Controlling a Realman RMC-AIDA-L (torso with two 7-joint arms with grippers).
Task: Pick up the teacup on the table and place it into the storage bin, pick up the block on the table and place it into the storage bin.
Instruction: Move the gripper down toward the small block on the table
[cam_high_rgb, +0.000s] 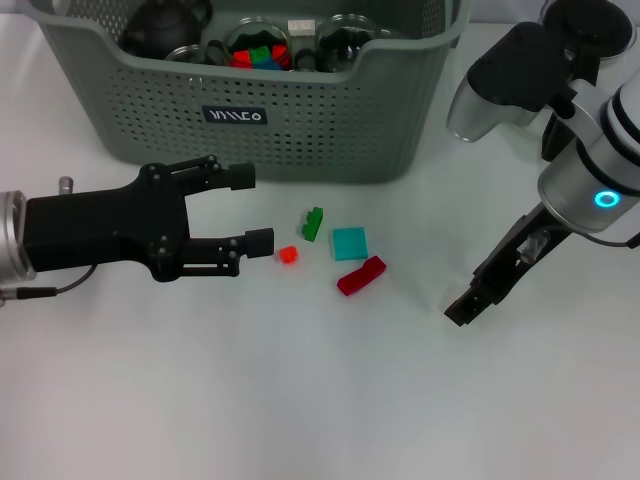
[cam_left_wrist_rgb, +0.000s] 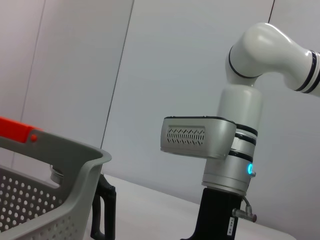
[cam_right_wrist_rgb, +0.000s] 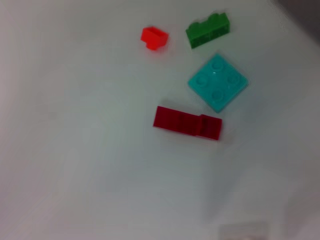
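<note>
Four blocks lie on the white table in front of the storage bin (cam_high_rgb: 330, 140): a small orange-red one (cam_high_rgb: 287, 254) (cam_right_wrist_rgb: 154, 37), a green one (cam_high_rgb: 313, 223) (cam_right_wrist_rgb: 207, 30), a teal square one (cam_high_rgb: 349, 243) (cam_right_wrist_rgb: 218, 82) and a dark red long one (cam_high_rgb: 361, 276) (cam_right_wrist_rgb: 187, 123). My left gripper (cam_high_rgb: 250, 210) is open and empty, raised above the table, its fingertips just left of the orange-red block. My right gripper (cam_high_rgb: 465, 308) hangs to the right of the blocks, pointing down at the table. No teacup stands on the table.
The bin (cam_left_wrist_rgb: 60, 150) holds a dark teapot (cam_high_rgb: 165, 25), glass vessels (cam_high_rgb: 350, 35) and coloured blocks (cam_high_rgb: 258, 57). A shiny metal vessel (cam_high_rgb: 480, 110) stands right of the bin, behind my right arm (cam_left_wrist_rgb: 235, 150).
</note>
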